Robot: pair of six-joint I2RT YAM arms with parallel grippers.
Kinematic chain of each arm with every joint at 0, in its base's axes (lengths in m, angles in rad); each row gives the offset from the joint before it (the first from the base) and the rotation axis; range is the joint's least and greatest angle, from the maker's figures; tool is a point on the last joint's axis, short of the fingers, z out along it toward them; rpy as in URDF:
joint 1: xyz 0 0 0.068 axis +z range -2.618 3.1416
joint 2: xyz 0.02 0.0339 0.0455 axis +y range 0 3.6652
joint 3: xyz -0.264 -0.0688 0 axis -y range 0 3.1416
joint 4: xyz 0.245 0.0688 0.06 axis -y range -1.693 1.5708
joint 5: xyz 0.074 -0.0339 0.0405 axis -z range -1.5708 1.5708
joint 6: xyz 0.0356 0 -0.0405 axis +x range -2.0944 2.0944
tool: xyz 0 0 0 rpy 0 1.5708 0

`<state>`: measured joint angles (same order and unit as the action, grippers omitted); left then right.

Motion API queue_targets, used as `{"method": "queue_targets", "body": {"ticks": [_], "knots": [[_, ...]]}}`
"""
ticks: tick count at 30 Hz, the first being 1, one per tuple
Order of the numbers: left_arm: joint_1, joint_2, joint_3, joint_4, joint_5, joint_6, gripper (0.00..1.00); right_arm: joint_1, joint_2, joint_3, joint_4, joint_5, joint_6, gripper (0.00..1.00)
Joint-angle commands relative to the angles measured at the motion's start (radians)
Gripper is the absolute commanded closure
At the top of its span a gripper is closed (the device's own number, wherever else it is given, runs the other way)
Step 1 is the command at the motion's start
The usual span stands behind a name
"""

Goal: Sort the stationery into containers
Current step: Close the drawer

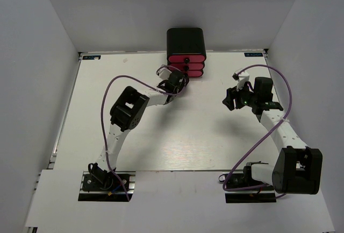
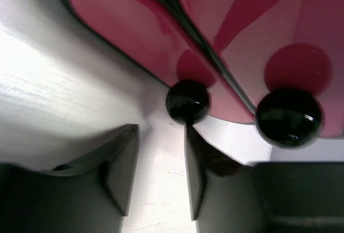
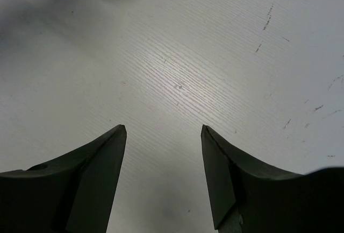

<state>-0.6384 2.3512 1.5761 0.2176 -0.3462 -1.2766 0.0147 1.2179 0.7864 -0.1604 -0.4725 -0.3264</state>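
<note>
The black cabinet with three pink drawers stands at the far middle of the table; all drawers look closed. My left gripper is open right in front of the lowest drawer. In the left wrist view its fingers are apart just below a round black knob, the right fingertip almost touching it; a second knob is to the right on a pink drawer front. My right gripper is open and empty over bare table. No pens or markers are in view.
The white table is walled by white panels on three sides. Purple cables loop over both arms. The cabinet is the only object standing on the table.
</note>
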Motion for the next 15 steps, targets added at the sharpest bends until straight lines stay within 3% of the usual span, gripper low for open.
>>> {"method": "queue_targets", "body": {"ticks": [1,5,8,9,12,13,15], "knots": [[0.017,-0.053,-0.109,0.041,0.033,0.002,0.44,-0.004,-0.001,-0.015,0.021,0.002,-0.014,0.36],[-0.006,-0.156,-0.307,0.146,0.07,0.025,0.36,-0.002,-0.001,-0.024,0.019,0.0,-0.022,0.36],[-0.006,-0.26,-0.471,0.227,0.128,0.066,0.32,-0.001,-0.014,-0.029,0.015,0.0,-0.022,0.23],[-0.015,-0.294,-0.557,0.274,0.142,0.088,0.31,-0.001,-0.021,-0.03,0.012,0.002,-0.02,0.13],[-0.015,-0.476,-0.708,0.333,0.206,0.227,0.13,-0.002,-0.043,-0.019,0.001,0.032,0.035,0.1],[-0.015,-0.536,-0.737,0.335,0.223,0.338,0.04,-0.004,-0.047,-0.012,0.004,0.047,0.056,0.1],[-0.015,-0.724,-0.809,0.274,0.248,0.426,0.01,-0.002,-0.066,0.0,-0.01,0.089,0.105,0.1]]}}
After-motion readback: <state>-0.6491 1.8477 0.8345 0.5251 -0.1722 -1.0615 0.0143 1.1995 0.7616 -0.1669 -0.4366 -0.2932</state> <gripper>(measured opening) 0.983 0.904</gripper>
